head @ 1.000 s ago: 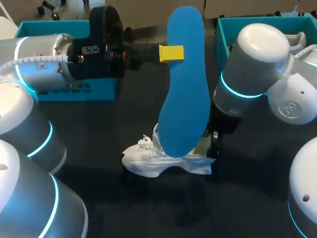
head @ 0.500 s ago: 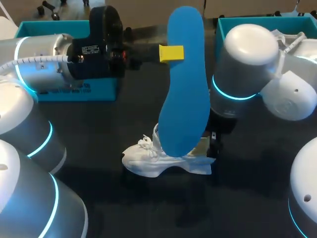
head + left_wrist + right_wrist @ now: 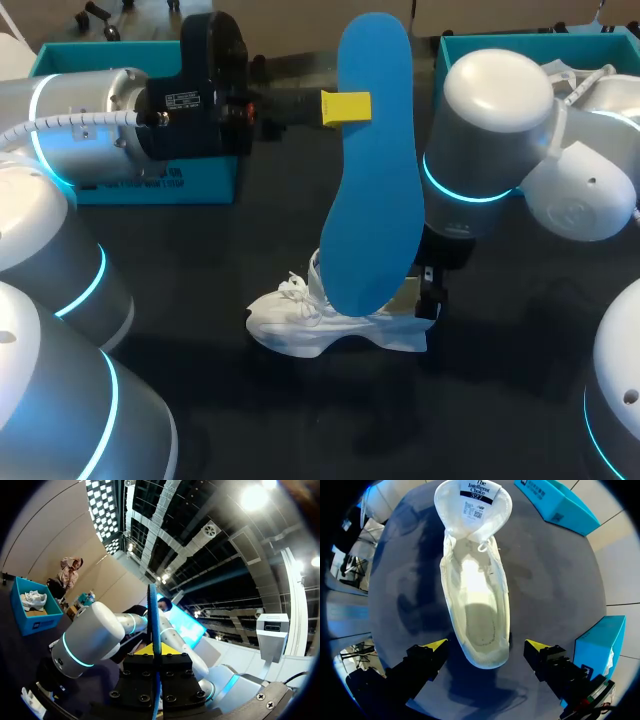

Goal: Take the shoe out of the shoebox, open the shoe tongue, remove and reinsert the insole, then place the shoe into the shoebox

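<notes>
Left end effector (image 3: 345, 107) is clamped on the blue insole (image 3: 375, 180) and holds it upright over the white shoe (image 3: 320, 325). The shoe sits on the dark worktop (image 3: 200, 300) between two teal shoeboxes (image 3: 150, 185), tongue flipped open, no insole inside. Right end effector (image 3: 486, 645) is spread wide, fingers flanking the heel with gaps on both sides.

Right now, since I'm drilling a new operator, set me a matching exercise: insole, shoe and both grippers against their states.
Things:
1 blue insole
2 white shoe
3 left gripper
4 right gripper

States:
A open, astride the heel
B shut on the insole
C held upright in the air
D on the table, tongue folded open

Pairs: 1-C; 2-D; 3-B; 4-A
</notes>
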Controlling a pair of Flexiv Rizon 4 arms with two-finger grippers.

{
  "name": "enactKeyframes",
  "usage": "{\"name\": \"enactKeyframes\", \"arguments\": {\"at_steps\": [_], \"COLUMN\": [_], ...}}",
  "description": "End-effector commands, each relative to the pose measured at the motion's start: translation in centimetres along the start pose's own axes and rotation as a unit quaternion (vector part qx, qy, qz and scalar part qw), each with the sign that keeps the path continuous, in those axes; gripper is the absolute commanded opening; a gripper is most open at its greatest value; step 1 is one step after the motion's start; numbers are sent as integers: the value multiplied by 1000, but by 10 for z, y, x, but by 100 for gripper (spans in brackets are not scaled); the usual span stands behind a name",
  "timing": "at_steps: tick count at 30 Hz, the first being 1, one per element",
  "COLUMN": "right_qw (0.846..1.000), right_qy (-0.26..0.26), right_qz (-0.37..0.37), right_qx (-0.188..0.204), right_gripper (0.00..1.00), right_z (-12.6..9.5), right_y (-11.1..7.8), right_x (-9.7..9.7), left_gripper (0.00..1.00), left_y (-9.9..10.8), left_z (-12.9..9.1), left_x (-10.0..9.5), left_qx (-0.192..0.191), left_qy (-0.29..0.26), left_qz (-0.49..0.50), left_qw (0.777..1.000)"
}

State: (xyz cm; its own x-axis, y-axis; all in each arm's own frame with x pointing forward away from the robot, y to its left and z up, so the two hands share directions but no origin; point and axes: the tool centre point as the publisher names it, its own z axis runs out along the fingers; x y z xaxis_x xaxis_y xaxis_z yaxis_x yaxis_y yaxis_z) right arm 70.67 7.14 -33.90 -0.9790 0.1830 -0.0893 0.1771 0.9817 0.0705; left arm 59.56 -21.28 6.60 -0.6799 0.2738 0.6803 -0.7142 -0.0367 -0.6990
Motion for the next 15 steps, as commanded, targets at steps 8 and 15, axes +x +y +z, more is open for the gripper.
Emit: {"name": "enactKeyframes", "arguments": {"at_steps": [8, 15], "right_qw": [1000, 1000], "right_qy": [-1, 2], "right_qz": [0, -1], "right_qx": [0, -2], "right_gripper": [100, 100], "right_z": [0, 2], "right_y": [0, 2], "right_x": [1, -1], "left_gripper": [0, 0], "left_y": [1, 1], "left_z": [1, 1], "left_x": [0, 0], "left_qx": [1, 1], "left_qy": [0, 0], "left_qz": [0, 0], "left_qw": [1000, 1000]}}
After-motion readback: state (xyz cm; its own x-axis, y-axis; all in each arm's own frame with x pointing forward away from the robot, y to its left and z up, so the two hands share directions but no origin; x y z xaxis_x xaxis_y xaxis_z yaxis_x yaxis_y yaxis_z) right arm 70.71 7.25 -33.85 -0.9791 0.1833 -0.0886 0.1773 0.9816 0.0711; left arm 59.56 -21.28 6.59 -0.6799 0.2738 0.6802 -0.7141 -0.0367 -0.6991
